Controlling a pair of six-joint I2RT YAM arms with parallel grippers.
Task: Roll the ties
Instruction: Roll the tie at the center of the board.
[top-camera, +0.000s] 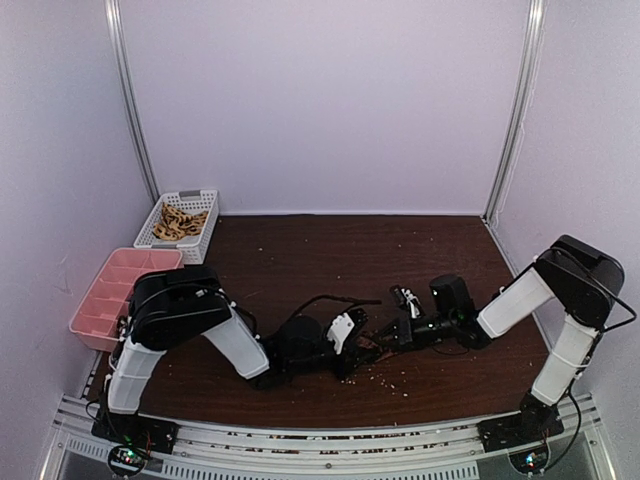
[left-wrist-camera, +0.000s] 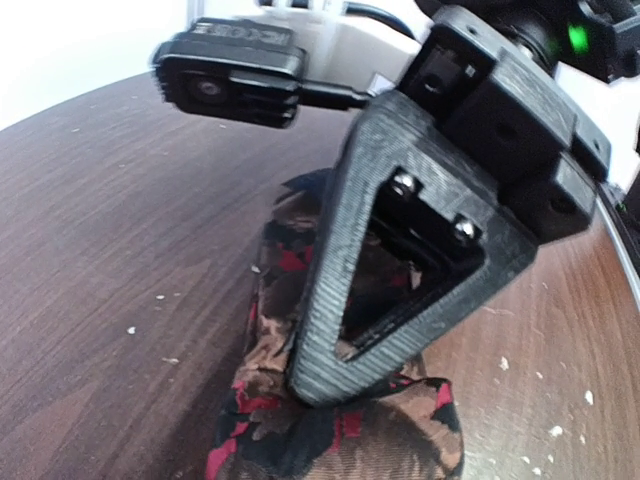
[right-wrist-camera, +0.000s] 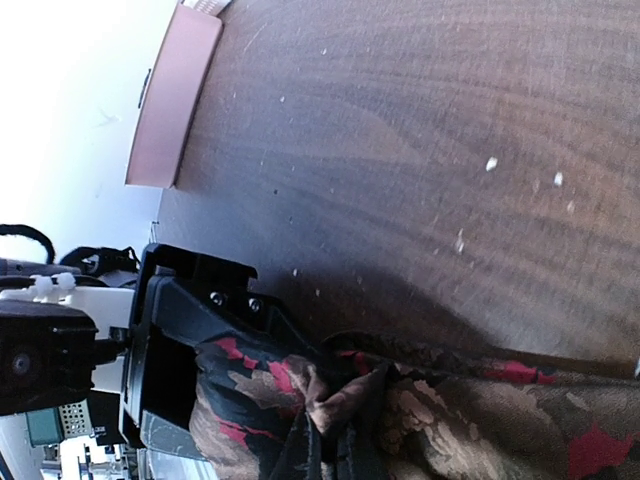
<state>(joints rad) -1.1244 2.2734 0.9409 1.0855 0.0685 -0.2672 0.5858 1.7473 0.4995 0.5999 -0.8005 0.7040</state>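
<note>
Item: one soft, light, dark necktie with red and tan camouflage print (left-wrist-camera: 340, 440), bunched at the near centre of the brown wooden counter (top-camera: 300, 260); probably limp and slippery, best pinched at a folded edge. The right gripper (left-wrist-camera: 330, 385) is closed, tips pressing the fabric; the left gripper (right-wrist-camera: 210, 370) sits partly open around the bunch, firm hold not discernible.

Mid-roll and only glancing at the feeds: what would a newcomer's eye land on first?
The left end effector and right end effector meet low at the near centre of the dark wooden table. Between them lies a bunched tie, dark with a red and brown camouflage print. At the far left, a white basket of tan ties sits behind a pink compartment tray.
</note>
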